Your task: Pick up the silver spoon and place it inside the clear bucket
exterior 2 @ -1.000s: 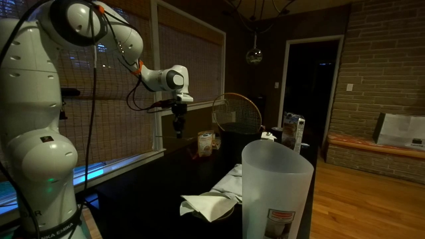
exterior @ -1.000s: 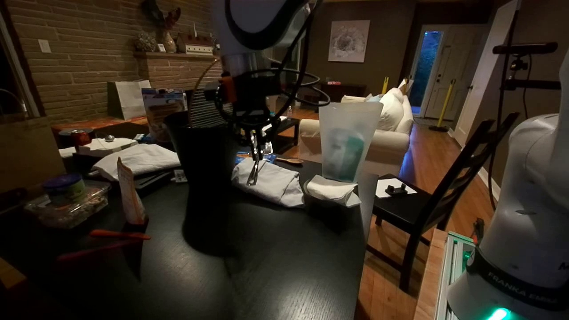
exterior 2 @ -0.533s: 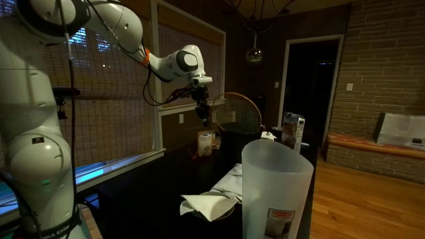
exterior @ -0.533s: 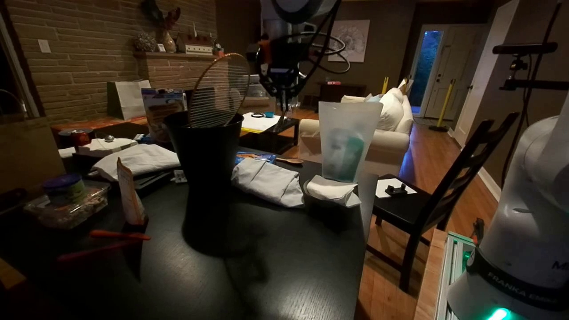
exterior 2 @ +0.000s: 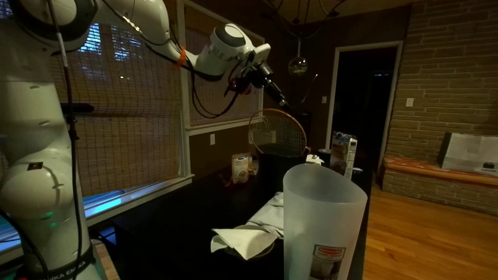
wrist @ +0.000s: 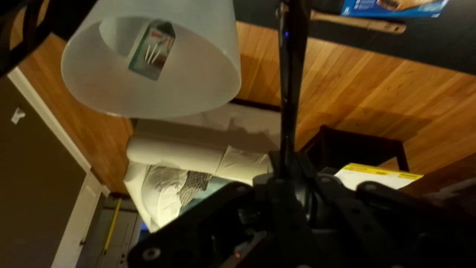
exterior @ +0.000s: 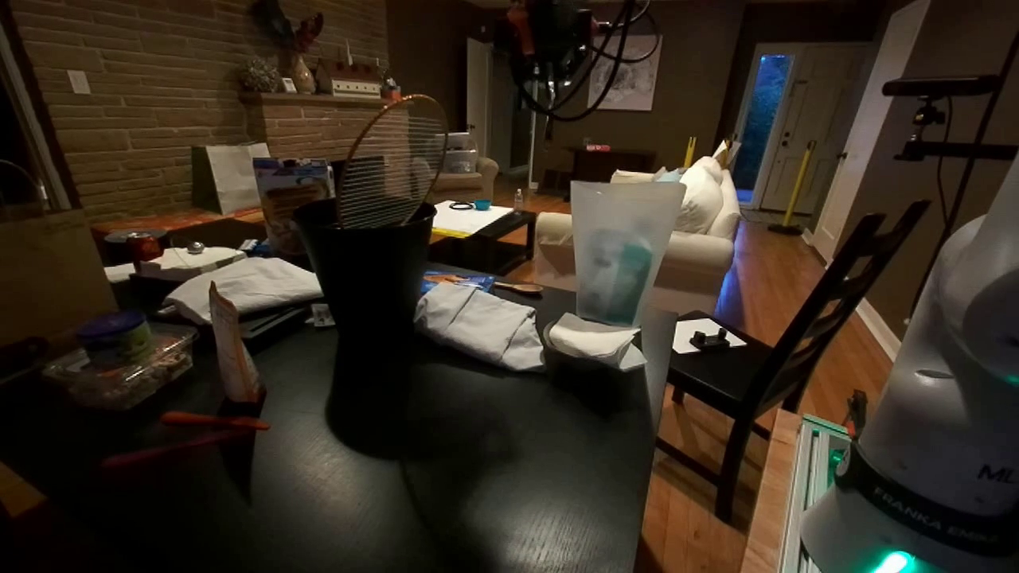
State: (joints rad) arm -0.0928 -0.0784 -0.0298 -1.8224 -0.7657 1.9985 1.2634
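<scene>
The clear bucket (exterior: pixel 625 247) stands upright at the table's edge, and it also shows large in an exterior view (exterior 2: pixel 325 221). Its open mouth shows at the upper left of the wrist view (wrist: pixel 197 82). My gripper (wrist: pixel 288 163) is shut on the silver spoon (wrist: pixel 290 74), which sticks out at an angle to the fingers. In an exterior view the gripper (exterior 2: pixel 286 103) is tilted high above the table, and the thin spoon (exterior 2: pixel 309 93) points up and away from it. The spoon is apart from the bucket. In the wrist view the spoon looks dark and its far end is cut off.
A tall black container (exterior: pixel 362 294) holds a racket (exterior: pixel 394 163) that sticks up near my gripper. A folded cloth (exterior: pixel 482 326) and a napkin-covered bowl (exterior: pixel 593 338) lie before the bucket. A red-handled tool (exterior: pixel 215 420) and an upright pouch (exterior: pixel 232 350) are on the table.
My gripper has risen and moved outward from over the open table beside the black container. It has tilted from pointing down to pointing outward, with the spoon still held. The bucket has not moved.
</scene>
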